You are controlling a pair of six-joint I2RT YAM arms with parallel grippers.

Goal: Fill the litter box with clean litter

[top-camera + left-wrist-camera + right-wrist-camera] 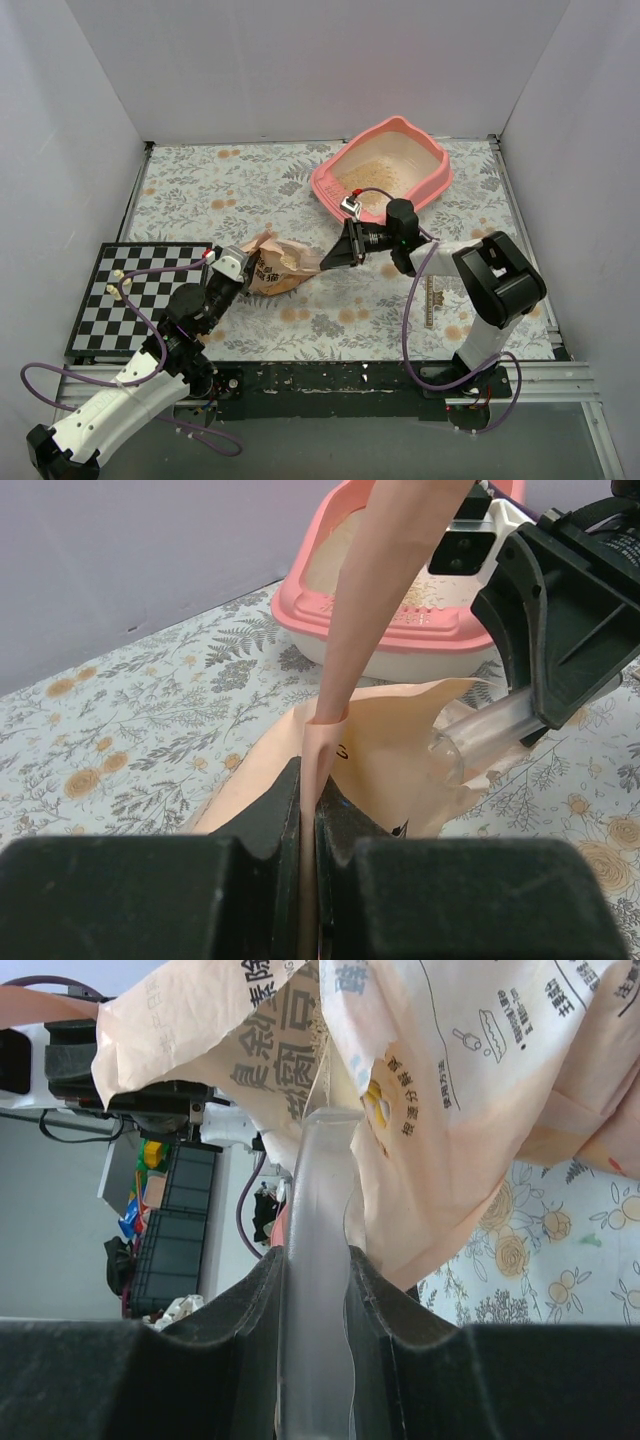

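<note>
Litter box (322, 187), its long axis eight-to-two o'clock and some clean litter (378, 172) inside, sits at one o'clock from the nearer right gripper (332, 254), which pinches a clear scoop (318, 1220) poked into the printed bag (285, 262) whose edge the left gripper (247, 268) clamps tight.

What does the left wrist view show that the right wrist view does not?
Only the left wrist view shows the litter box. Only the right wrist view shows the bag's printed text and black crates behind. Both show the bag, the clear scoop in the right tool, and the flowered tablecloth.
</note>
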